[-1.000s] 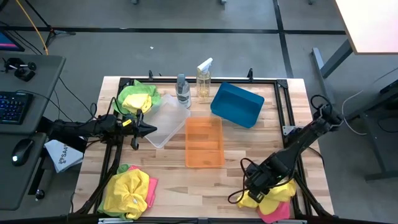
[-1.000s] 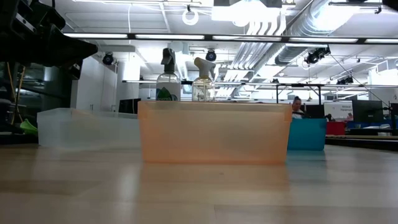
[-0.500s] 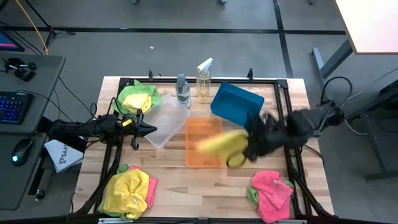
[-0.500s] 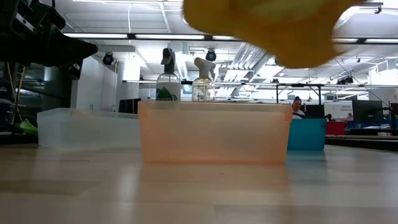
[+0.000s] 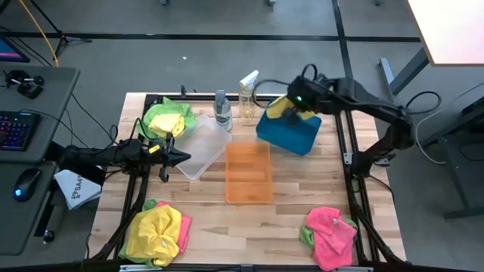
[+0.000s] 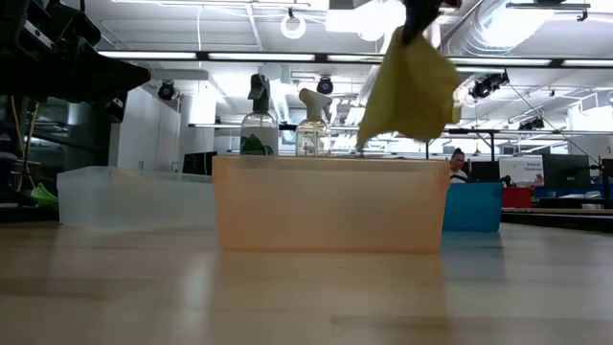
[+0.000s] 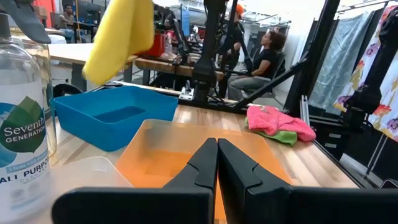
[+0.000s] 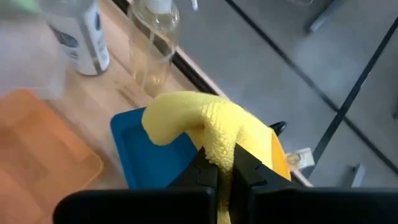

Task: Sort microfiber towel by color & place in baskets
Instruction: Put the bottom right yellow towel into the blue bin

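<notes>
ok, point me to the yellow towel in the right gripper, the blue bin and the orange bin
yellow towel point(image 8: 205, 121): right wrist view, middle of the bunched cloth above the fingers.
blue bin point(image 5: 291, 136): high view, its floor near the front wall.
orange bin point(image 5: 248, 175): high view, middle of its floor.

You see grey floor point(image 5: 227, 68) around your wooden bench point(image 5: 295, 189); a side desk point(image 5: 34, 91) carries a keyboard point(image 5: 15, 128); ceiling ducts point(image 6: 479, 29) run overhead.

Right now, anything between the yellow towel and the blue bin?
Nothing visible. The right end effector holds the yellow towel over the blue bin, which looks empty inside. The spray bottles stand beside the bin, not under the towel.
</notes>
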Controlling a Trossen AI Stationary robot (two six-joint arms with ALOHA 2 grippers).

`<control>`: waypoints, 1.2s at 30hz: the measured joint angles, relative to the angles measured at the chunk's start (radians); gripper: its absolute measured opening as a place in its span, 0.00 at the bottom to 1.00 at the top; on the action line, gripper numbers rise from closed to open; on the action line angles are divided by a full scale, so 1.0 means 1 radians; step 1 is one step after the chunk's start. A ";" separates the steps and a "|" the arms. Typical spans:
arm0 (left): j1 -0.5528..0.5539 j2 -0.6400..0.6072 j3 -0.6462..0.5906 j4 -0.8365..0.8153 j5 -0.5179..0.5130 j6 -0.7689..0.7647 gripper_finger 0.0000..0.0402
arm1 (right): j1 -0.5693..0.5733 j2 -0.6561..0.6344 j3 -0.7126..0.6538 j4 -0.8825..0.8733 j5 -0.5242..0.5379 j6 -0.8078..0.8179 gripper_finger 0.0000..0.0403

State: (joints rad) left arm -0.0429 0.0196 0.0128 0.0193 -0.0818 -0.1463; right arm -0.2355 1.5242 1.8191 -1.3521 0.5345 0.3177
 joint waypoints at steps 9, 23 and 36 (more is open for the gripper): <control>0.000 0.000 0.000 0.000 0.000 0.000 0.00 | -0.113 0.000 -0.407 0.209 -0.109 -0.004 0.00; 0.000 0.000 0.000 0.000 0.000 0.000 0.00 | -0.186 -0.108 -0.493 0.001 0.049 0.157 0.00; 0.000 0.000 0.000 0.000 0.000 0.000 0.00 | -0.085 -0.111 -0.493 0.060 -0.098 0.236 0.00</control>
State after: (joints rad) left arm -0.0428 0.0196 0.0128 0.0195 -0.0818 -0.1463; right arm -0.3202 1.4129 1.3262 -1.2919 0.4362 0.5533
